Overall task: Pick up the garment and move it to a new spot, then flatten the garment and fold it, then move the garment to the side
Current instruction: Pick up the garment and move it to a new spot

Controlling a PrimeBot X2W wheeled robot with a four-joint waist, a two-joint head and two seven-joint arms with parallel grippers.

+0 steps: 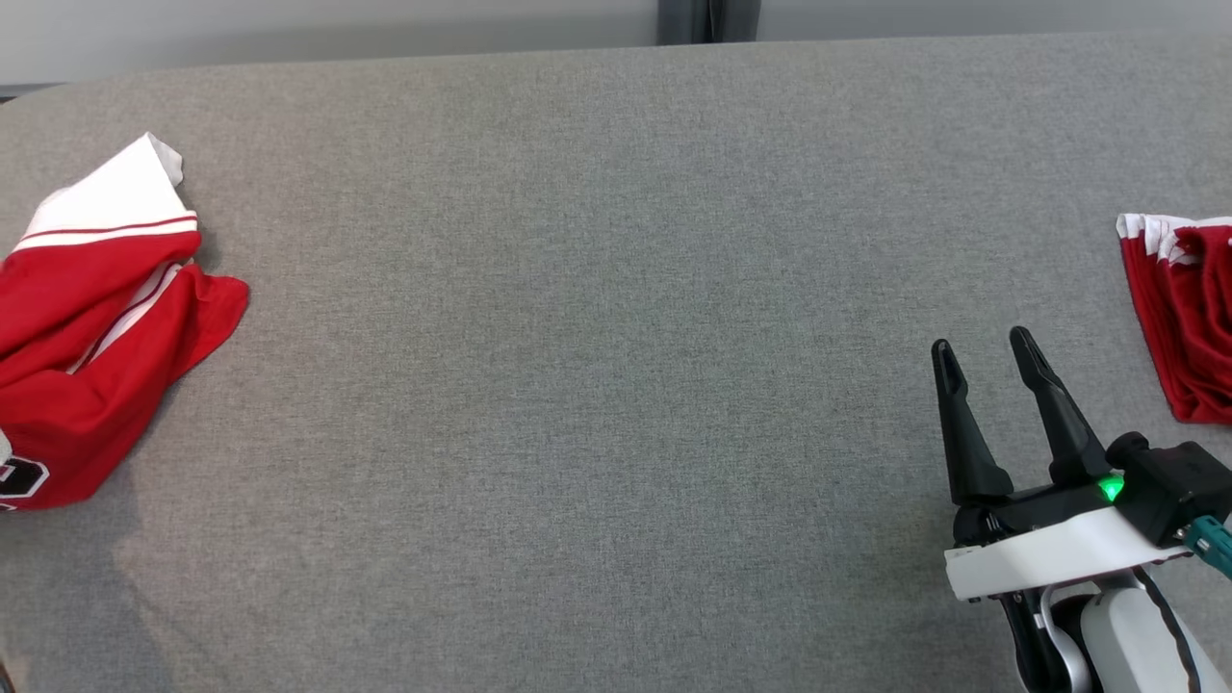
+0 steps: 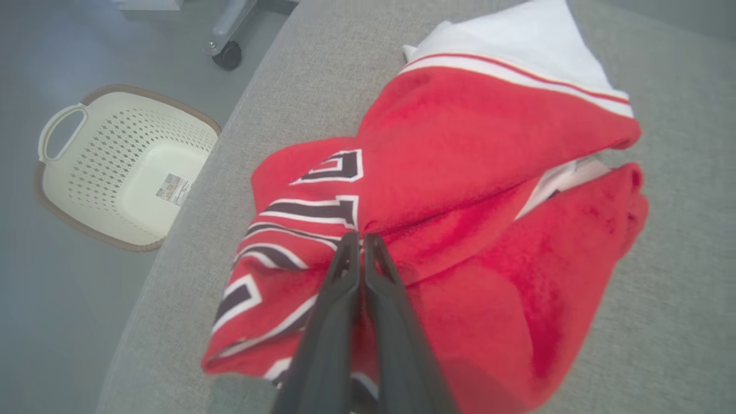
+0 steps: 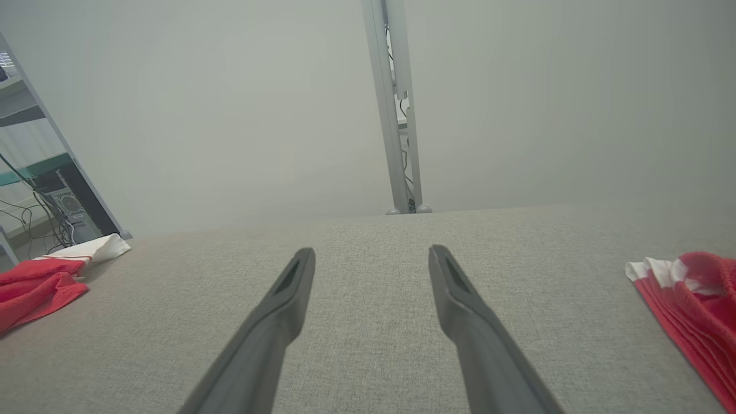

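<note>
The garment is a crumpled red jersey with a white band and black-and-white lettering, lying at the left edge of the grey table. Seen from the left wrist, my left gripper is shut, its two fingertips pinching a fold of the garment near the lettering. My right gripper hovers open over bare table at the lower right, far from the garment. In the right wrist view the right gripper has nothing between its fingers, and the garment lies far to its left.
A second red and white garment lies folded at the table's right edge, also seen as a red pile beside my right gripper. A cream laundry basket stands on the floor beyond the table's left end, near a caster wheel.
</note>
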